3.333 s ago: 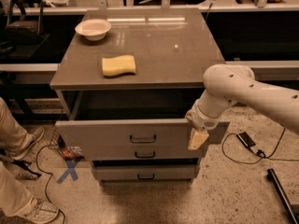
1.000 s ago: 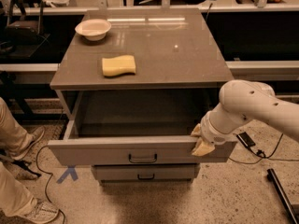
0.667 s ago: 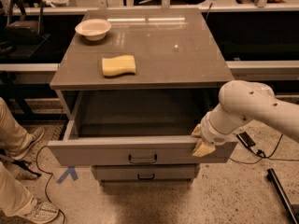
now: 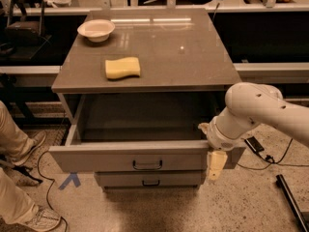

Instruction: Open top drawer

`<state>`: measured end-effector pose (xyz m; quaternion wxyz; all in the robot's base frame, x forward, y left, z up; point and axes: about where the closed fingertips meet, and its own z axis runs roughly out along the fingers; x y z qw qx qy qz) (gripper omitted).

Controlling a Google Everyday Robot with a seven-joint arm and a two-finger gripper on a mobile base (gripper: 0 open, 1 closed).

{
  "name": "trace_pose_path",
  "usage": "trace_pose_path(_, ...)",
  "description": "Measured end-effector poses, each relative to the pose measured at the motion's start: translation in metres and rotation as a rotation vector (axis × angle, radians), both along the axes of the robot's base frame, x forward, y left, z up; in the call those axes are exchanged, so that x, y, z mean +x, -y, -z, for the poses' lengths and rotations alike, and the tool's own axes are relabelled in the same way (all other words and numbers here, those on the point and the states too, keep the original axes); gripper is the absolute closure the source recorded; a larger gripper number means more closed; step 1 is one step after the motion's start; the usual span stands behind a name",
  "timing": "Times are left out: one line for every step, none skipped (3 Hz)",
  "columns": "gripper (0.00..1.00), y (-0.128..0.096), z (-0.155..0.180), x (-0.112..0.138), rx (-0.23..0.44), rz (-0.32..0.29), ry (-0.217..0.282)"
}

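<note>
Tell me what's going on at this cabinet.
A robot arm is working the top drawer of a grey cabinet. Its gripper is at the right end of the drawer front, and the drawer stands pulled well out, with what shows of its box looking empty. The lower drawer is shut. A yellow sponge and a white bowl sit untouched on the cabinet top. A person's legs are at the left edge.

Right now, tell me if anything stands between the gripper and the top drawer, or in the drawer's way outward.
Nothing visible does. The gripper is at the right end of the front of the top drawer. A person's leg stands off to its left, not ahead.
</note>
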<state>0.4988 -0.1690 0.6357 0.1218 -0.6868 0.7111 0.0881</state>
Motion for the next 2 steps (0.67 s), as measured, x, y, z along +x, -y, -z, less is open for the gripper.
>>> trace_pose_path(0.24,0.0012,-0.0016,-0.0037,-0.007,-0.004,-0.004)
trace_pose_path(0.54,0.0044,-0.0071,-0.0097,-0.009,-0.004,0.007)
